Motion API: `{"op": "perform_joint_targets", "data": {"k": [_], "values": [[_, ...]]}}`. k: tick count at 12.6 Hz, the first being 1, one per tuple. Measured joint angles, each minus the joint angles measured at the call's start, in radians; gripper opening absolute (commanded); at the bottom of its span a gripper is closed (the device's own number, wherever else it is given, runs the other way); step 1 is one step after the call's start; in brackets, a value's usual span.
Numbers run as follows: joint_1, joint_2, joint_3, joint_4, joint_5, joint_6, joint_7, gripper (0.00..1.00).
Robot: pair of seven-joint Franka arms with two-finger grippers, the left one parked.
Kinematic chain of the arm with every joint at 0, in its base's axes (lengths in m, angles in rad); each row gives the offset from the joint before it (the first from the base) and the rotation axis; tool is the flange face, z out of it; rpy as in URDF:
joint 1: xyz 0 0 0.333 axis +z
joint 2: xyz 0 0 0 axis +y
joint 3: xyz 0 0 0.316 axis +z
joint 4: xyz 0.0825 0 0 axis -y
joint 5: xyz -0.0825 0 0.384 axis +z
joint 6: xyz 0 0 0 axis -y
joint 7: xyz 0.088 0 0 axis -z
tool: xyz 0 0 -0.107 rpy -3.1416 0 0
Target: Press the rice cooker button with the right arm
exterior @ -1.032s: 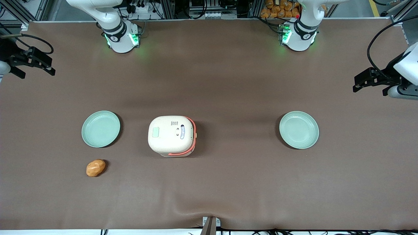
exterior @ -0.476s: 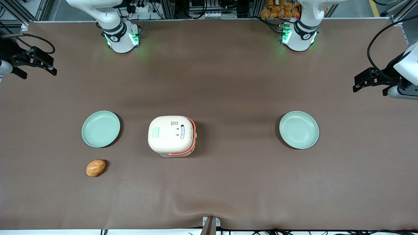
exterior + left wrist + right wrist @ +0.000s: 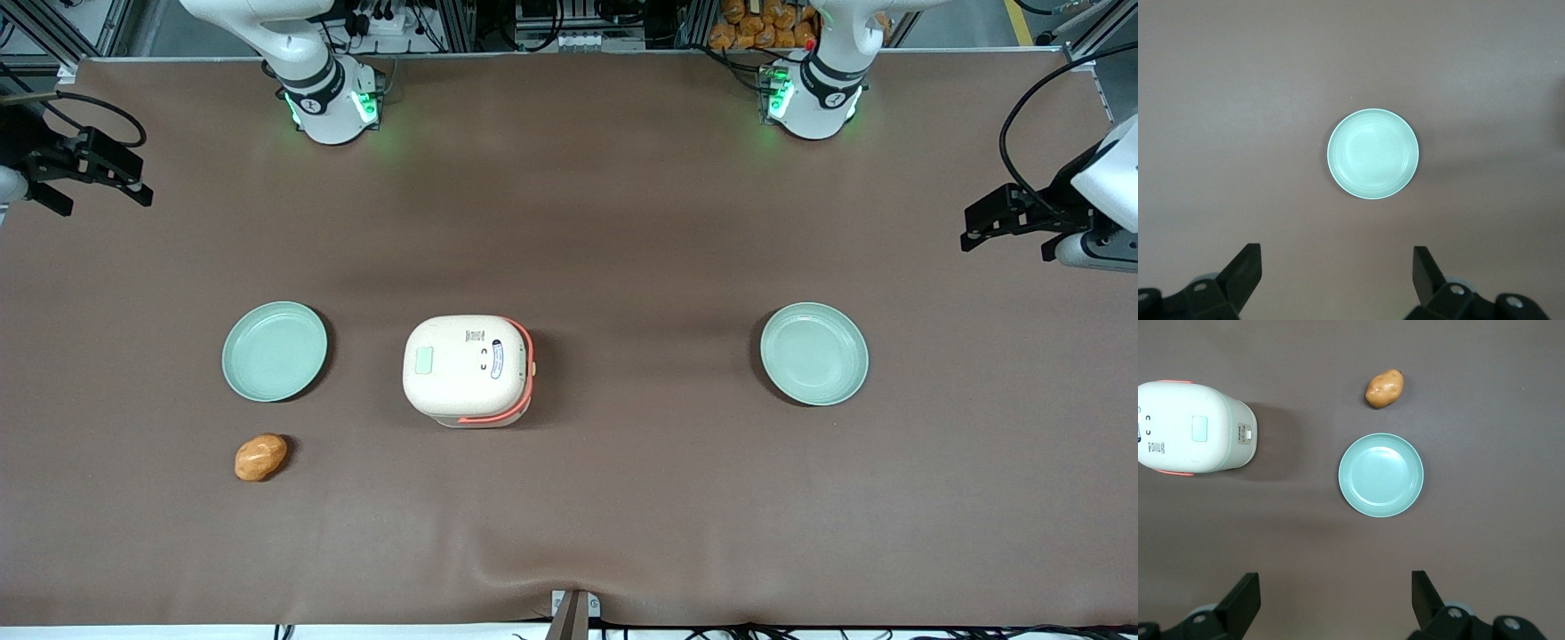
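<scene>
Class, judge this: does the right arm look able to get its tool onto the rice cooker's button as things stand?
Probably yes. The button faces up on the rice cooker, uncovered; the open tool is high at the working arm's end.

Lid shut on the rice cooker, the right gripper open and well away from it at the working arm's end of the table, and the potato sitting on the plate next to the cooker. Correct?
Not quite. The potato lies on the bare table, nearer the front camera than that plate, as the front view shows. The rest holds: the rice cooker is shut and the gripper is open, away from it.
</scene>
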Motion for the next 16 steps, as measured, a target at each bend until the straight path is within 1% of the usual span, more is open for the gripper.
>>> {"op": "perform_joint_targets", "data": {"k": [6, 7, 8, 10, 11, 13, 14, 16], "values": [[0.009, 0.009, 0.005, 0.0, 0.011, 0.007, 0.0, 1.0], [0.011, 0.011, 0.006, 0.0, 0.013, 0.009, 0.0, 0.92], [0.015, 0.014, 0.008, 0.001, 0.016, 0.013, 0.0, 0.74], [0.037, 0.025, 0.009, 0.001, 0.026, 0.027, 0.008, 0.43], [0.056, 0.035, 0.01, 0.001, 0.03, 0.039, 0.025, 0.29], [0.106, 0.062, 0.012, 0.001, 0.031, 0.067, 0.082, 0.07], [0.132, 0.079, 0.013, 0.001, 0.031, 0.085, 0.105, 0.0], [0.174, 0.117, 0.014, 0.001, 0.031, 0.113, 0.137, 0.0]]}}
